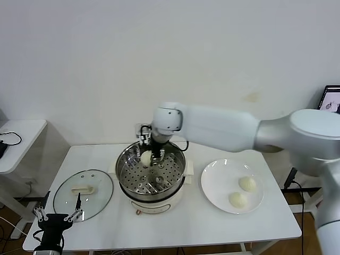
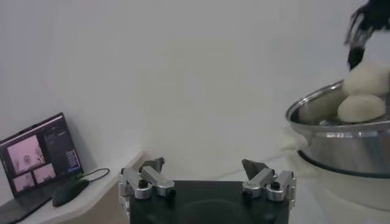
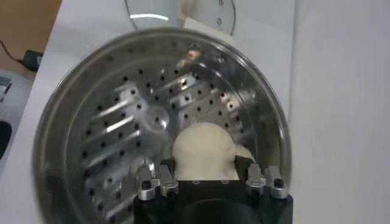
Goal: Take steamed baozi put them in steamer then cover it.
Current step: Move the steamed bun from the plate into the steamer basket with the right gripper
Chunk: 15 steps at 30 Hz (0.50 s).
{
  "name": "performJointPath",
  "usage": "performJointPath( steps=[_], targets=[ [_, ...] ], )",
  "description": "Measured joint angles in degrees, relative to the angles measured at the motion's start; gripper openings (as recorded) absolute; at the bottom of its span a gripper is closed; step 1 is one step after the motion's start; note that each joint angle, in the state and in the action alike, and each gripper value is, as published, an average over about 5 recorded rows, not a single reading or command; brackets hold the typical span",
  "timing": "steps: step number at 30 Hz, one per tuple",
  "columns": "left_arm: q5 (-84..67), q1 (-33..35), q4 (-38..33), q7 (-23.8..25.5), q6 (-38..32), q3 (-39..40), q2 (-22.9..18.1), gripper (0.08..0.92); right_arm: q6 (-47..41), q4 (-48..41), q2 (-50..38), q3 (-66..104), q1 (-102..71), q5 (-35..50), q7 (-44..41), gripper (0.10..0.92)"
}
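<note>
The right gripper (image 1: 150, 158) hangs over the steamer (image 1: 175, 195), jaws closed on a baozi (image 1: 145, 158); the bun is still up at rim height, over the far side of the perforated tray; the right wrist view shows the bun (image 3: 204, 149) bulging between the fingers with holes of the tray all around it. The left gripper (image 1: 57, 217) waits off the near-left corner of the table (image 1: 175, 228), jaws spread wide and holding nothing.

To do this step well, I would lower until the bun rests on the tray, then ease the fingers apart gently so the soft dough is not dragged or dented; lift straight up clear of the rim; keep the landing spot towards the wall, leaving the middle free for the rest.

Now the count; two baozi lie on the white plate (image 1: 212, 183) to the right of the steamer, one (image 1: 247, 183) farther back, one (image 1: 238, 200) nearer; one is in the grip; the left wrist view shows a second pale dome (image 2: 362, 107) just under the held one (image 2: 367, 76) above the rim, probably a bun already on the tray, though the head view hides it behind the gripper; that would make four. One steamer; one plate; one cover (image 1: 83, 194), lying flat on the table to the left of the steamer, handle up, not yet needed.
</note>
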Motion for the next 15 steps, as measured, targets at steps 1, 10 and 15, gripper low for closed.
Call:
performJointPath(
  steps=[1,10,15],
  targets=[
    [-0.03,-0.04,0.0,0.0,-0.01,-0.01,0.03,0.823,-0.21,-0.59,0.69,0.04,-0.4,0.08,0.29,0.611],
    [-0.3,-0.06,0.02,-0.03,-0.1,-0.16,0.16,0.823,-1.2,-4.56,4.52,-0.06,-3.0,0.37,2.48,0.611],
    [-0.34,-0.17,0.03,-0.04,-0.13,-0.09,0.07,0.823,-1.35,-5.92,5.66,0.17,-3.91,0.31,3.33,0.611]
  ],
)
